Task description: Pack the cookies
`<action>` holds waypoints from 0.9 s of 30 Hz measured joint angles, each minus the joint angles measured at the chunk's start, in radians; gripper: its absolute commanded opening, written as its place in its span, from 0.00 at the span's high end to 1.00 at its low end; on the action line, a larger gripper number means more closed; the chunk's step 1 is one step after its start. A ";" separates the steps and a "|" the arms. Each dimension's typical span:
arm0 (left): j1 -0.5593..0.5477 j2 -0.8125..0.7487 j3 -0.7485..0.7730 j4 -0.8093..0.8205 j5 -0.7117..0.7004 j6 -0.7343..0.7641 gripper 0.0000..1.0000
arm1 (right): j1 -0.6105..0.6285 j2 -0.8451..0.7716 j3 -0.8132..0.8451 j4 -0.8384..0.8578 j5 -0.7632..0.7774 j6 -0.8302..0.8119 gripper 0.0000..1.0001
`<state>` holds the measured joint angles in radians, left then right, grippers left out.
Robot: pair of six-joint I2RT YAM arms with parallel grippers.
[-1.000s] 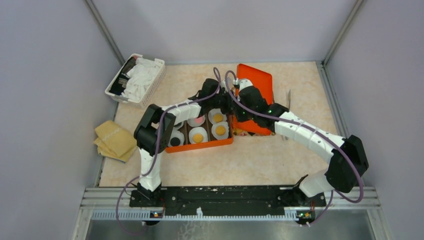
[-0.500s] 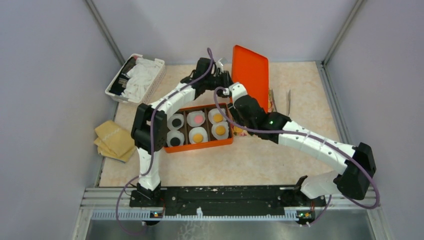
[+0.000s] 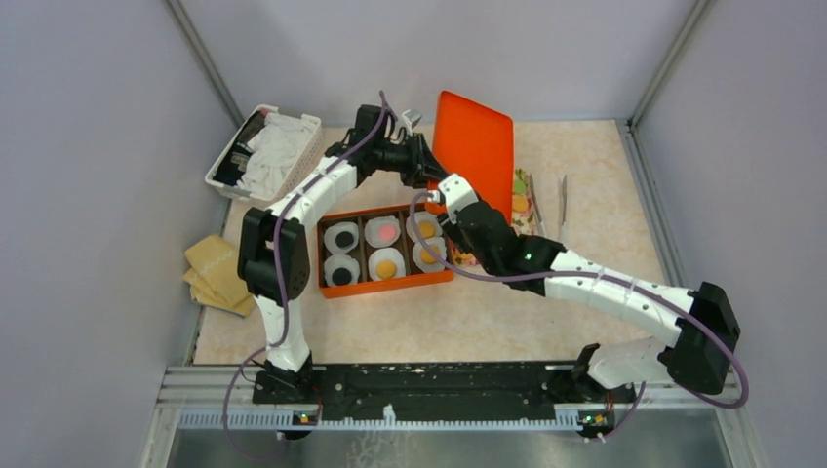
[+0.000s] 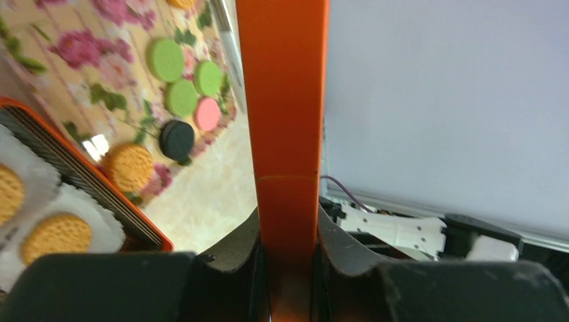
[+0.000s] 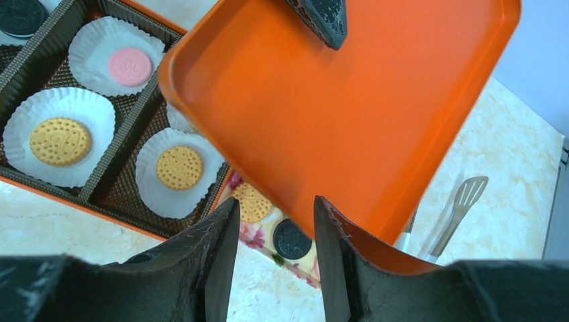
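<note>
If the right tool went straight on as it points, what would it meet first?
Most likely the orange lid, its lower edge just ahead of the right tool; depth is unclear.

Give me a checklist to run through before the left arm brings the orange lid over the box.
1. Left gripper grip on the orange lid: jaws clamped on its edge, lid held tilted up. Ok.
2. Right gripper off the lid: jaws open, nothing between them. Ok.
3. Box filled: six paper cups, each with a cookie. Ok.
4. Space above the box: right arm hangs over its right end. Not ok.
5. Loose cookies on the floral sheet beside the box: whether they belong inside, cannot tell.
</note>
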<state>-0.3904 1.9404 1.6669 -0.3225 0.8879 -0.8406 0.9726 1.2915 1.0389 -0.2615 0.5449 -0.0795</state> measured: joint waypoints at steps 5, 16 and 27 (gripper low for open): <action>0.004 -0.019 -0.039 0.021 0.104 -0.062 1.00 | 0.021 0.012 -0.036 0.077 0.030 -0.034 0.56; 0.037 -0.019 -0.060 0.029 0.132 -0.097 1.00 | 0.069 0.105 -0.070 0.251 0.203 -0.137 0.90; 0.046 -0.047 -0.122 0.057 0.109 -0.077 0.73 | 0.105 0.164 -0.116 0.362 0.244 -0.296 1.00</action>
<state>-0.3447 1.8931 1.5452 -0.2657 0.9974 -0.9180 1.0775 1.4551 0.9226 0.1009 0.7891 -0.3759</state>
